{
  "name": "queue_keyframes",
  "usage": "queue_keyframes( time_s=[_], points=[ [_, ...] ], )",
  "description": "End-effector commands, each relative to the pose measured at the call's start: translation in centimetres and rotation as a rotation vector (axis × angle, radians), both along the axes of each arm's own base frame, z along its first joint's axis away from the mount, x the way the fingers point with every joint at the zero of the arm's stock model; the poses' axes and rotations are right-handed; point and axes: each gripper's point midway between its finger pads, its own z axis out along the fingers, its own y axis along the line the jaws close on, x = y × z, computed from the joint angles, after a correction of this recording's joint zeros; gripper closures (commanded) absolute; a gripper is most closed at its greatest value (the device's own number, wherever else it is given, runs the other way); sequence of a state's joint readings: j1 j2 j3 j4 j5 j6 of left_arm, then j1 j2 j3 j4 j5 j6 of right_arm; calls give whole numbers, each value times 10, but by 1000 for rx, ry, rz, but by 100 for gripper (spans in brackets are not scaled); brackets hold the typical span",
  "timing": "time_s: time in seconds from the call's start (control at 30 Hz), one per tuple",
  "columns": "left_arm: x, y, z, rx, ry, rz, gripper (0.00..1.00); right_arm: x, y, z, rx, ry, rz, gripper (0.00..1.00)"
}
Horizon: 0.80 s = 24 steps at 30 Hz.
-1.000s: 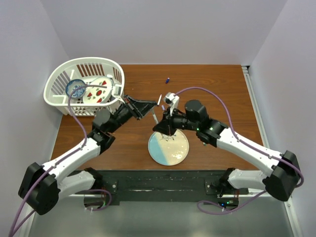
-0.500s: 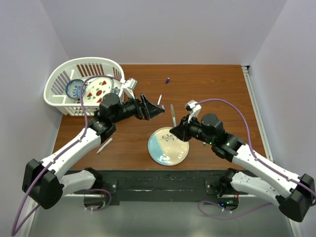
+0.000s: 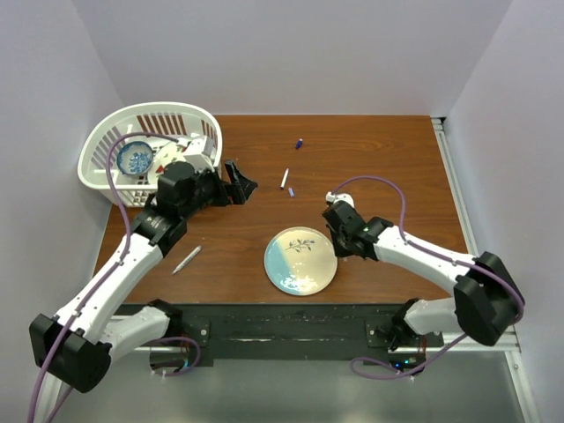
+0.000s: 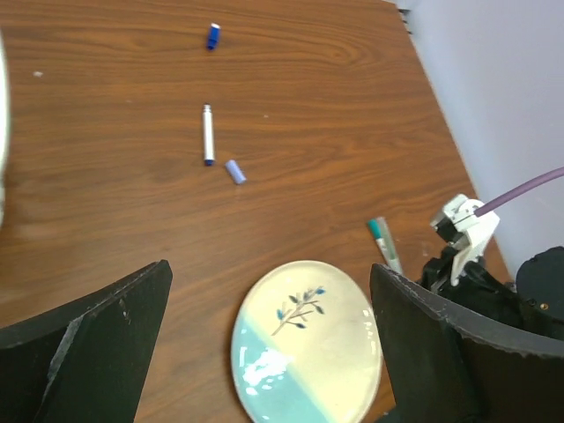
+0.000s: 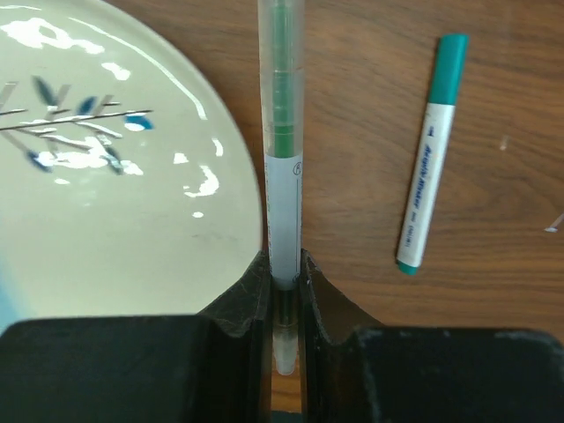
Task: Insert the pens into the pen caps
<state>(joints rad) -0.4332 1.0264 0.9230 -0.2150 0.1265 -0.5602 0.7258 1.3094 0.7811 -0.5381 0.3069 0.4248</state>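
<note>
My right gripper [image 5: 284, 264] is shut on a clear-bodied pen [image 5: 284, 132] with green ink, which sticks out past the rim of the round plate [image 5: 106, 176]. A teal-capped white pen [image 5: 430, 176] lies on the wood just right of it. My left gripper [image 4: 271, 273] hangs open and empty high over the table, near the basket in the top view [image 3: 242, 183]. Under it lie a white pen [image 4: 208, 134], a purple cap [image 4: 234, 171] beside its tip and a blue cap [image 4: 212, 35] farther back. A thin grey pen [image 3: 186, 260] lies at the left.
A white basket [image 3: 106, 176] holding dishes stands at the back left, right behind my left wrist. The cream and light-blue plate [image 3: 300, 260] sits near the table's front edge, between both arms. My right gripper [image 3: 339, 225] is low at the plate's right rim.
Both grippers have parted from above the plate. The left one opened and drew back toward the basket; the grey pen now lies at the left. The right one dropped beside the plate, pen still held.
</note>
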Motion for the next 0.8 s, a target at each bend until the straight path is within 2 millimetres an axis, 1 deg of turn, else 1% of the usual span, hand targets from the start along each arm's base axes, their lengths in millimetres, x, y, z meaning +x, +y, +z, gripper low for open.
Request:
queue_keyframes(
  time_s=[0.0,0.03,0.13,0.2,0.3,0.37,0.43,0.47,0.53,0.67,0.77],
  points=[
    [1,29,-6,135,-68,83,0,12,-20,1,-117,-5,-42,91],
    [0,36,-10,148,-72,111,0,12,-20,-5,-121,16,-39,90],
    [-2,41,-9,164,-102,118,0,12,-16,-12,-126,44,-31,87],
    [-3,43,-8,174,-112,121,0,12,-17,-20,-142,66,-36,86],
    [-5,44,-6,177,-120,118,0,14,-20,-32,-171,89,-49,85],
    [-8,40,-4,172,-133,88,0,13,-18,-40,-181,118,-41,83],
    [-10,39,-4,181,-150,71,1,12,-19,-41,-189,127,-41,78],
    [-11,40,-2,177,-154,72,1,12,-20,-41,-193,127,-45,73],
    [-12,41,-1,173,-163,78,2,12,-19,-40,-189,123,-47,70],
    [-14,44,1,179,-179,84,2,13,-17,-35,-179,120,-43,69],
    [-13,46,0,182,-176,96,2,14,-13,-30,-155,112,-34,72]
  ],
)
